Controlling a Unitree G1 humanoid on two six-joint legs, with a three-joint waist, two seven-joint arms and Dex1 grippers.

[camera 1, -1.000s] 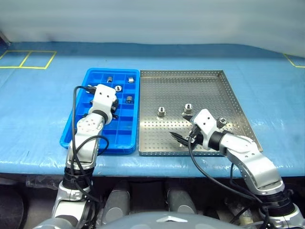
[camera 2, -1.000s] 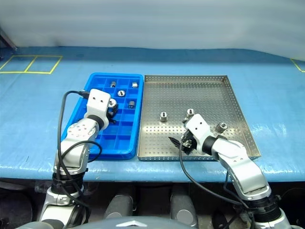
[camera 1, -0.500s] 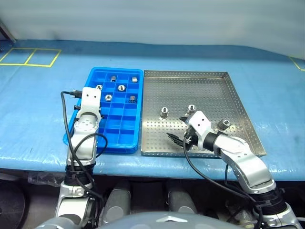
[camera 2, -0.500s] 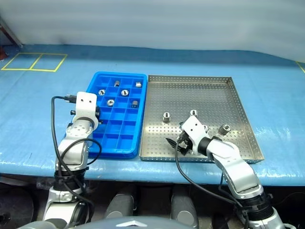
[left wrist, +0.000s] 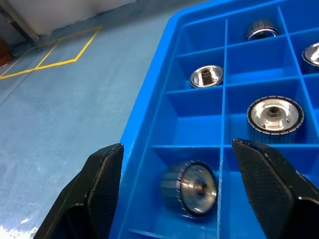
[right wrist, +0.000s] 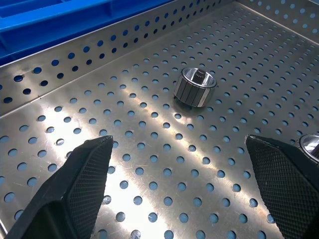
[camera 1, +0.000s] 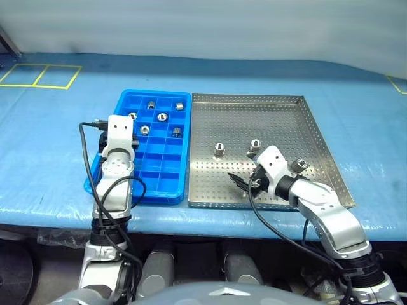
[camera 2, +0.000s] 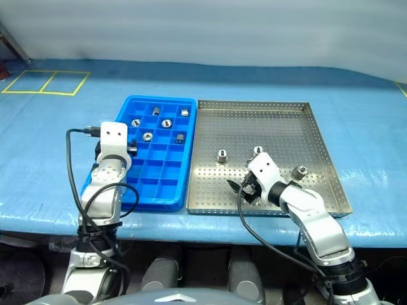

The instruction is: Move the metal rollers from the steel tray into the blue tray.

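While you look down over the blue tray [camera 1: 141, 185], you find metal rollers [camera 1: 163, 117] sitting in separate compartments toward its far end, with the near rows bare. In your left wrist view, one roller [left wrist: 192, 188] lies on its side in a compartment at the tray's outer edge, between the spread fingers of the left gripper [left wrist: 192, 184], which hold nothing. The steel tray [camera 1: 280, 114] lies just beside the blue tray, their long edges touching or nearly so. You have three rollers left on it: one [camera 1: 219, 149] near the middle, another [camera 1: 255, 145] just beside it, and a third [camera 1: 299, 165] close to your right arm. Your right gripper [right wrist: 179, 169] hovers over the perforated sheet with its fingers wide apart and empty. Yellow tape lines [camera 1: 39, 76] mark the blue table covering [camera 1: 51, 146] at the far left.
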